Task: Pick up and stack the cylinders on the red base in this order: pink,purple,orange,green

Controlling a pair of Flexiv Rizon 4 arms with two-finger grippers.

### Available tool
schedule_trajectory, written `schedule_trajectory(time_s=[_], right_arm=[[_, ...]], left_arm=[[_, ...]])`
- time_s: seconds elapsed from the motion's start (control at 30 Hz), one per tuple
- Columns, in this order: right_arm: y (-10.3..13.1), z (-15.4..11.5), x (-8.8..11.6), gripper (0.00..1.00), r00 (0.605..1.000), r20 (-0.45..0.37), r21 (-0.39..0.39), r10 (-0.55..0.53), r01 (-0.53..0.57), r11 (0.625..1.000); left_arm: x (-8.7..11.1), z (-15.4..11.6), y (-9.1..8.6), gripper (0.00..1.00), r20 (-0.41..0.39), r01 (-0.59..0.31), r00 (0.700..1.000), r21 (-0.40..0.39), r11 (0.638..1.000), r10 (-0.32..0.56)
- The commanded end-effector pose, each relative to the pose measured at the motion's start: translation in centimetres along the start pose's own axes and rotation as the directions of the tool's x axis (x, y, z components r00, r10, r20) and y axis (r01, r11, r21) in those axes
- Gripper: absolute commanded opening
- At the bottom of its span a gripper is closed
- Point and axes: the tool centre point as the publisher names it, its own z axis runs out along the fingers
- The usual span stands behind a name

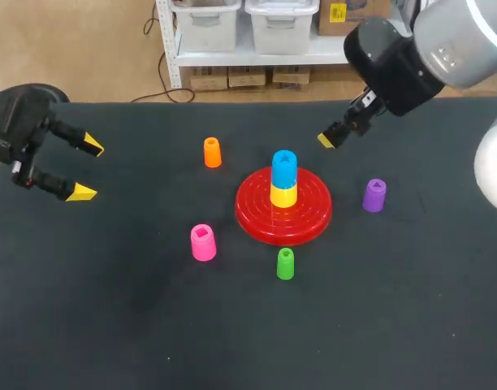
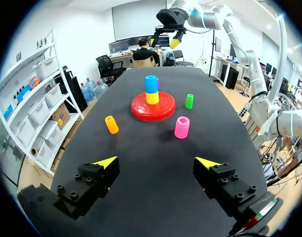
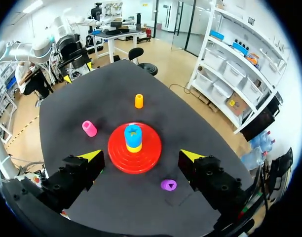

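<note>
We log left gripper (image 1: 86, 169): fingers spread wide, empty, at left of table (image 1: 110, 325). Right gripper (image 3: 141, 156): spread wide, empty, beyond red base (image 1: 257, 218). Pink cylinder (image 1: 203, 242), purple cylinder (image 1: 374, 196), orange cylinder (image 1: 212, 152), green cylinder (image 1: 285, 264) stand loose around base.

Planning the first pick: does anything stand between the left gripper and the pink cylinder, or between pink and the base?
Nothing visible lies between the left gripper and the pink cylinder, or between it and the base. But the base's middle already holds a yellow cylinder with a blue cylinder on top.
</note>
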Motion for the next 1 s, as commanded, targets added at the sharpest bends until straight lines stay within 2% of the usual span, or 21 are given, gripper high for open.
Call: schedule_trajectory(time_s=[0.03, 0.13, 0.2, 0.33, 0.37, 0.5, 0.6, 0.7, 1.0], right_arm=[[-0.2, -0.1, -0.1, 1.0, 1.0, -0.003, -0.019, -0.001, 0.001, 1.0], [1.8, 0.3, -1.7, 1.0, 0.99, -0.059, -0.055, -0.13, 0.127, 0.99], [3.9, 1.2, -2.8, 1.0, 0.971, -0.088, -0.105, -0.224, 0.215, 0.971], [7.7, 3.4, -4.4, 1.0, 0.93, -0.119, -0.193, -0.349, 0.323, 0.927], [8.4, 4.0, -4.6, 1.0, 0.918, -0.132, -0.22, -0.375, 0.341, 0.914], [11.7, 6.4, -5.1, 1.0, 0.896, -0.092, -0.357, -0.435, 0.378, 0.854], [14.1, 8.4, -4.8, 1.0, 0.868, -0.108, -0.43, -0.484, 0.398, 0.81], [15.1, 9.2, -4.6, 1.0, 0.861, -0.106, -0.468, -0.497, 0.398, 0.789], [14.8, 9.0, -4.5, 1.0, 0.867, -0.106, -0.46, -0.487, 0.392, 0.797]], left_arm=[[0.1, 0.0, -0.1, 1.0, 0.001, -0.002, 1.0, -0.004, 1.0, 0.002], [0.1, 0.0, -0.1, 1.0, 0.001, -0.002, 1.0, -0.004, 1.0, 0.002], [0.1, 0.0, -0.1, 1.0, 0.001, -0.002, 1.0, -0.004, 1.0, 0.002], [0.1, 0.0, -0.1, 1.0, 0.001, -0.002, 1.0, -0.004, 1.0, 0.002], [0.1, 0.0, -0.1, 1.0, 0.001, -0.002, 1.0, -0.004, 1.0, 0.002], [0.1, 0.0, -0.1, 1.0, 0.001, -0.002, 1.0, -0.004, 1.0, 0.002], [0.1, 0.0, -0.1, 1.0, 0.001, -0.002, 1.0, -0.004, 1.0, 0.002], [0.1, 0.0, -0.1, 1.0, 0.001, -0.002, 1.0, -0.004, 1.0, 0.002], [0.1, 0.0, -0.1, 1.0, 0.001, -0.002, 1.0, -0.004, 1.0, 0.002]])
